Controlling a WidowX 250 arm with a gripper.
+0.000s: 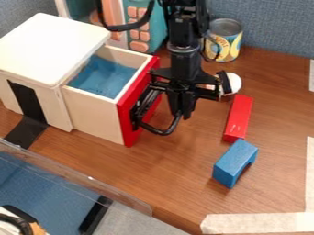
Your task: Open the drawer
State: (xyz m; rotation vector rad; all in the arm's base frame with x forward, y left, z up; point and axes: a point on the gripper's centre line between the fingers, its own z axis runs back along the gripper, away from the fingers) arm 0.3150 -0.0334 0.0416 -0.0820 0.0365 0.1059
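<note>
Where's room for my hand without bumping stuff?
Bare table lies between the red drawer front and blue block, and right of the red block. It's crowded around the gripper, by the drawer front, red block and can.

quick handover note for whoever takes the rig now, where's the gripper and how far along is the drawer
Gripper: hanging down right at the drawer's red front; gripper grip state unclear, so check before moving.
Drawer: pulled out of the white-topped cabinet, blue interior showing.
Done: drawer is open; whether it has more travel, I can't tell.
Left: probably just back the gripper away gently. Red block and blue arch block lie on the table beyond it.
</note>
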